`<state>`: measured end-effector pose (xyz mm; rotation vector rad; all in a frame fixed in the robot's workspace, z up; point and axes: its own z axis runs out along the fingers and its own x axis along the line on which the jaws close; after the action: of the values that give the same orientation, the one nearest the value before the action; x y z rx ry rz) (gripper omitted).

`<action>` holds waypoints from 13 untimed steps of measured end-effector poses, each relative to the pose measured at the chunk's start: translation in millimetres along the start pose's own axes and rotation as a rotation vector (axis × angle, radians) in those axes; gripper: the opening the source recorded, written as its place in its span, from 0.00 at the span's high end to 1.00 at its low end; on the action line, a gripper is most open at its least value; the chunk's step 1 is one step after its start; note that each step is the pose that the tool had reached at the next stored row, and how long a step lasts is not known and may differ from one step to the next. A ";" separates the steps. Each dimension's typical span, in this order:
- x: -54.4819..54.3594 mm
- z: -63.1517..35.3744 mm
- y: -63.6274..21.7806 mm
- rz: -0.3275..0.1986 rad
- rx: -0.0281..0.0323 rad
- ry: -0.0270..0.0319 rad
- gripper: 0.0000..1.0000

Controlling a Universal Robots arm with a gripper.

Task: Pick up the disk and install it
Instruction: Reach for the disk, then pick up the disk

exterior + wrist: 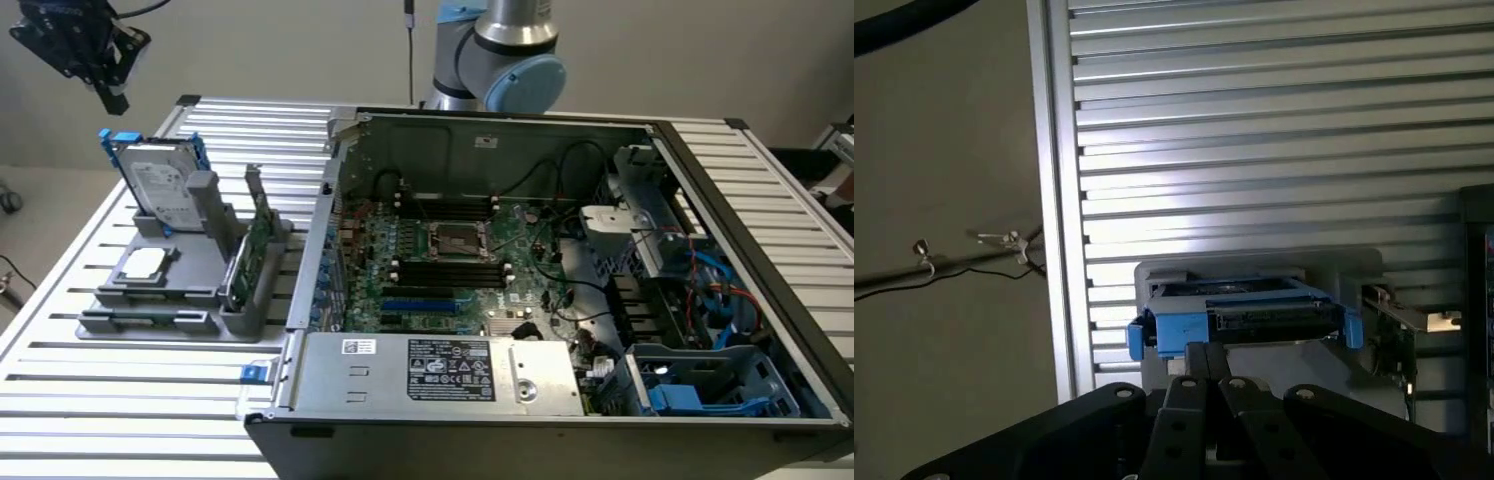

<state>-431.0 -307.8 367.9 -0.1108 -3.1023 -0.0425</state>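
Looking at the exterior view, got the gripper point(114, 98) hanging way up at 10 o'clock, jaws pinched together on nothing at all. Spotted the disk point(160, 185) down toward 5 o'clock from it, well apart, untouched. Standing upright on its edge in a grey stand point(167, 322) at roughly 9 o'clock, blue frame around it, white label facing out. Also sharing that stand: a little square chip point(144, 262) lying flat at 6 o'clock from the disk, plus a green card point(248, 250) on edge at 4 o'clock from it. All of that parked on a slatted metal table point(80, 410), just beside the open computer case point(494, 135), which runs from the middle out to 3 o'clock. From the wrist view, seeing the fingers point(1197, 358) shut tight, the disk's blue frame edge-on past them.
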 end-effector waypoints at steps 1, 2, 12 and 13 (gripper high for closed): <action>0.3 0.0 0.0 0.000 0.0000 0.0000 0.89; 0.5 0.0 0.0 0.000 0.0000 -0.0001 0.89; 1.2 0.3 0.0 0.000 -0.0002 -0.0003 0.89; 1.2 0.6 0.0 0.000 -0.0002 -0.0001 0.89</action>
<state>-432.2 -307.7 367.4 -0.1104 -3.1024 -0.0428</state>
